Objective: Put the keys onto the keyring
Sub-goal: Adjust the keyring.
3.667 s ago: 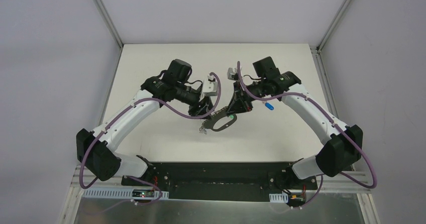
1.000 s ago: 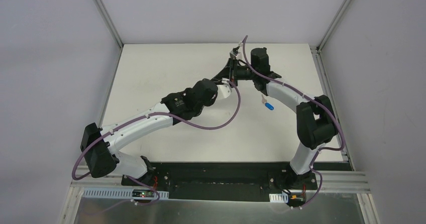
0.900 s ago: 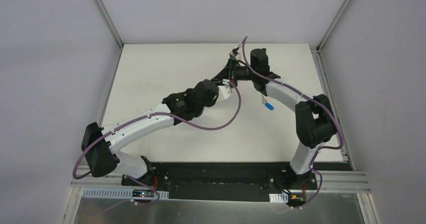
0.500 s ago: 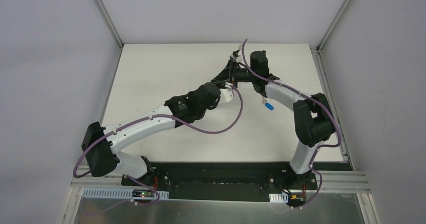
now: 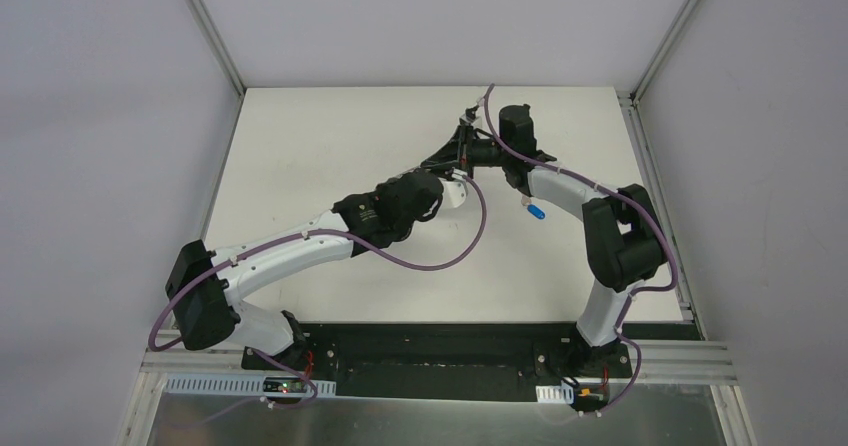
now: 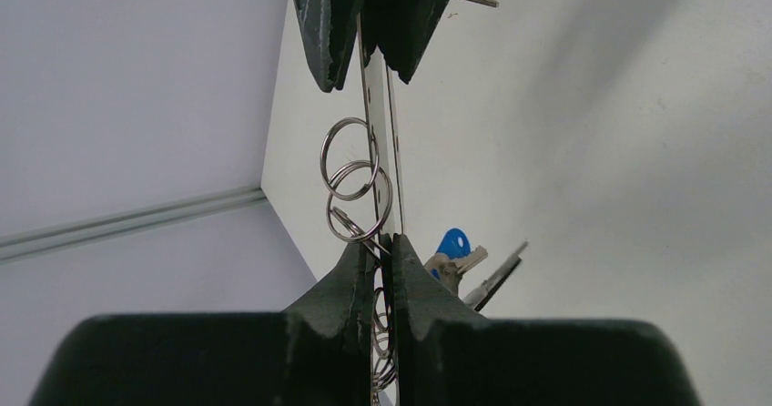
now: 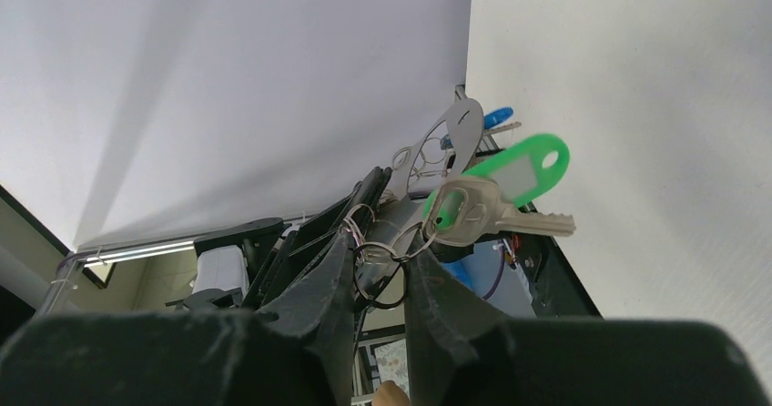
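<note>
Both grippers hold the keyring in the air over the far middle of the table. In the left wrist view the pale keyring (image 6: pixel 380 151) is edge-on. My left gripper (image 6: pixel 387 242) is shut on its near end, and the right gripper's fingers (image 6: pixel 328 24) pinch its far end. Small linked rings (image 6: pixel 350 178) hang beside it. In the right wrist view my right gripper (image 7: pixel 378 256) is shut on the ring end of the keyring (image 7: pixel 451 137). The green key (image 7: pixel 496 192) hangs from a ring there. The blue key (image 5: pixel 535 209) lies on the table (image 5: pixel 320 146).
The two grippers (image 5: pixel 458 154) meet tip to tip in the top view. Purple cables loop off both wrists near them. Grey enclosure walls and metal rails border the white table. The blue key also shows in the left wrist view (image 6: pixel 452 242).
Since 3.7 s ago both arms carried the keyring and green key from the table's middle up toward the back. In the last second the left forearm drifted slightly right; the grips are unchanged.
</note>
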